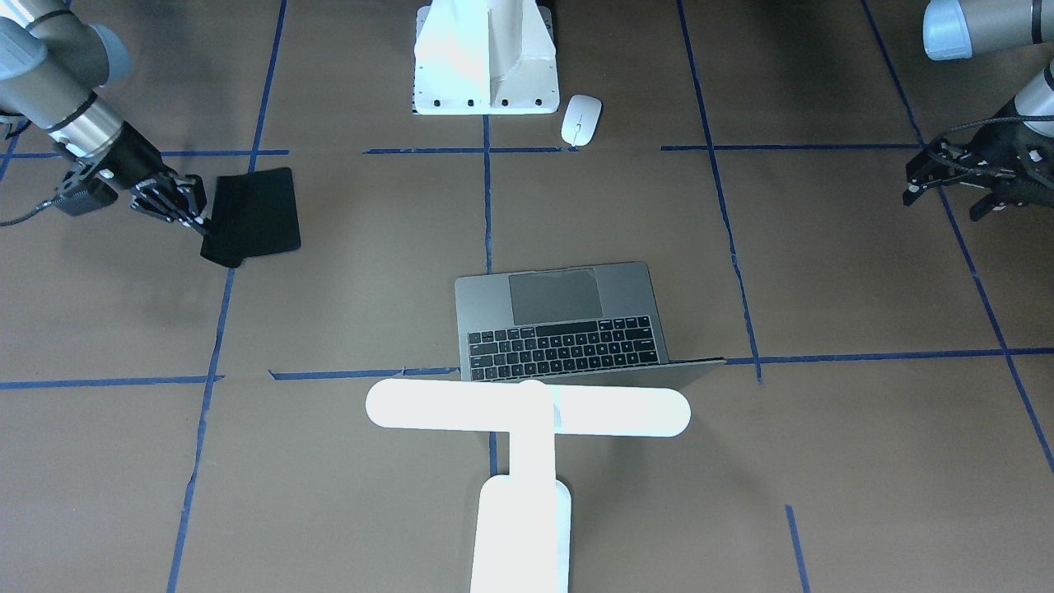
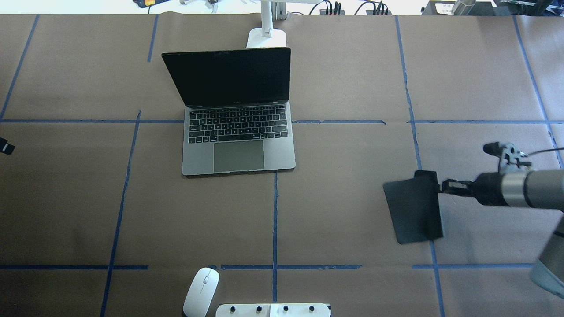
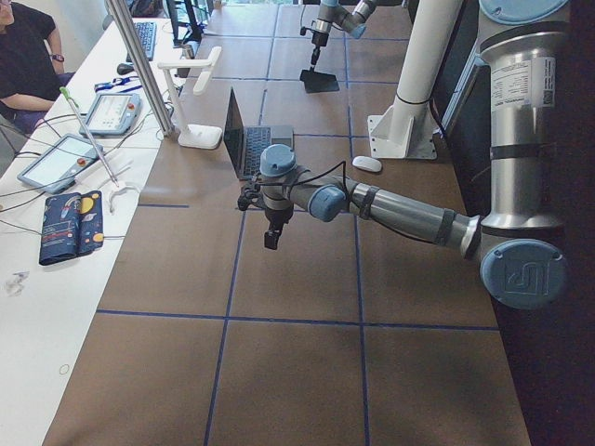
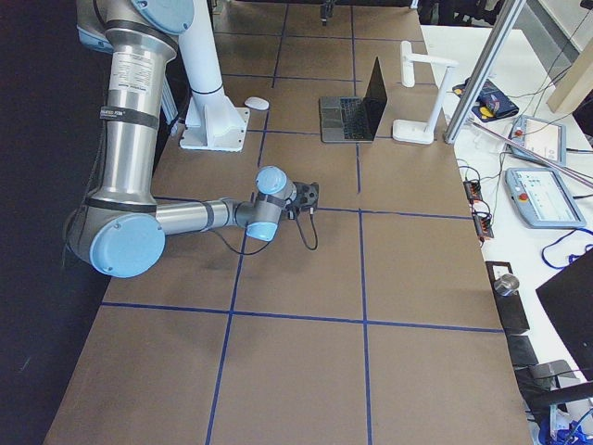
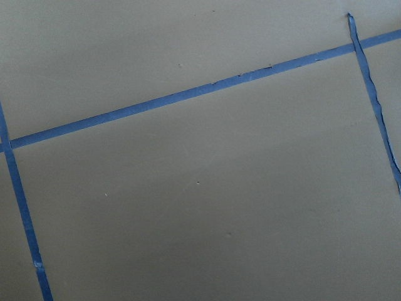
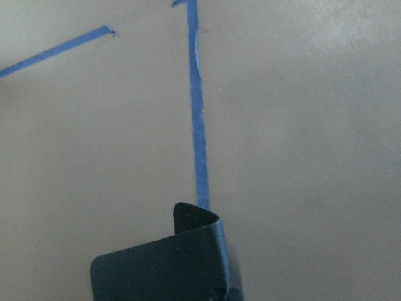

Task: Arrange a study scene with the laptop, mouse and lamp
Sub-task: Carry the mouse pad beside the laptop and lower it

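The laptop [image 2: 238,154] stands open in mid-table, also in the front view [image 1: 568,321]. The white mouse [image 2: 202,290] lies by the white pedestal, also in the front view [image 1: 580,119]. The white lamp [image 1: 527,409] stands behind the laptop's screen; its base shows in the overhead view [image 2: 265,37]. My right gripper [image 2: 440,186] is shut on the edge of a black mat [image 2: 412,211], which curls up at the held edge [image 6: 182,251]. My left gripper [image 1: 945,202] hangs open and empty over bare table, far from all of them.
The white bolted pedestal [image 1: 486,62] stands at the robot's side of the table. Blue tape lines [image 5: 188,94] cross the brown table paper. Operators' tablets and cables [image 3: 65,158] lie on a side bench beyond the lamp.
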